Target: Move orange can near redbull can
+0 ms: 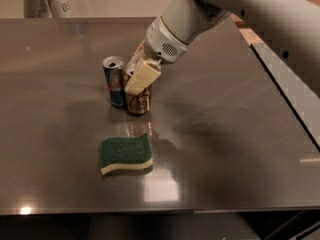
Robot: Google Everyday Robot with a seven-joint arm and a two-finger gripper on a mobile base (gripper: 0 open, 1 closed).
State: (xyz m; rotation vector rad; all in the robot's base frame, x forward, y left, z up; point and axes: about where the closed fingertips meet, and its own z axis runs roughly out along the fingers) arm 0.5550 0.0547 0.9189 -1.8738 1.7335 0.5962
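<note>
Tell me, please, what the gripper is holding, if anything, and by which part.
The gripper is letting go of the orange can, its fingers still around the top; the can stands upright beside the redbull can.

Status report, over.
Gripper opening around top of orange can. Can upright on table, close beside redbull can. Green sponge in front, clear of both.

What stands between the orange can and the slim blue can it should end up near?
Nothing visible: the orange can stands right beside the redbull can. The gripper sits at the orange can's top; the sponge lies apart, nearer the camera.
</note>
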